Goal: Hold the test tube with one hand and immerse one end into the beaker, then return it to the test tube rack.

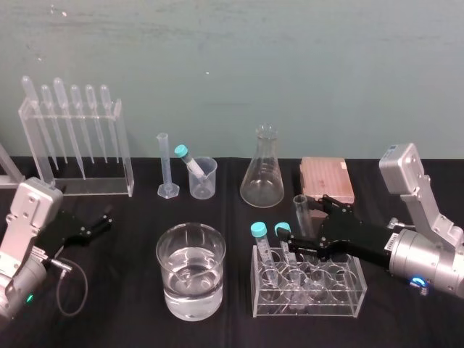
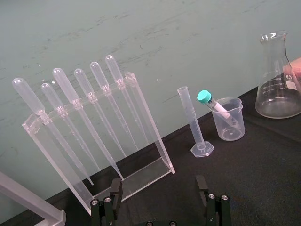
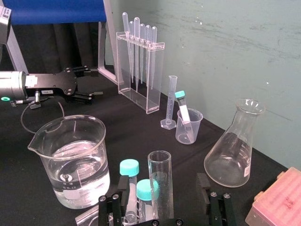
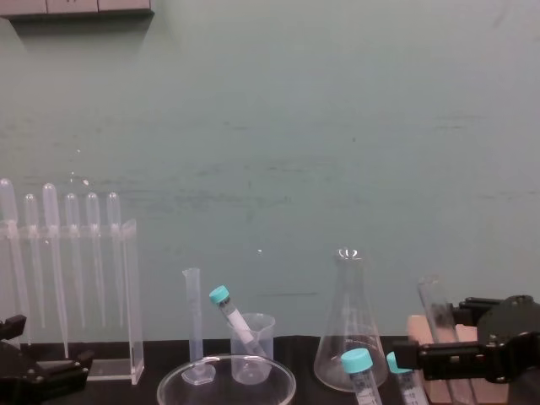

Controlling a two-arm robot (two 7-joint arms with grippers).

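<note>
Both gape: right hand [image 3: 162, 181] straddling the test tube [image 3: 160, 188] beside capped tubes [image 3: 129, 168], left hand [image 2: 158, 184] parked.

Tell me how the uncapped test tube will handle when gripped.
The test tube is smooth clear glass, so probably slippery and fragile; the right gripper, open around it, should close gently. It looks empty, so likely light. Round and long, it would probably roll if laid down. The left gripper rests open, far left.

Uncapped test tube [image 1: 301, 210] upright, right of half-full beaker [image 1: 190, 308], before pinkish box [image 1: 326, 181].
</note>
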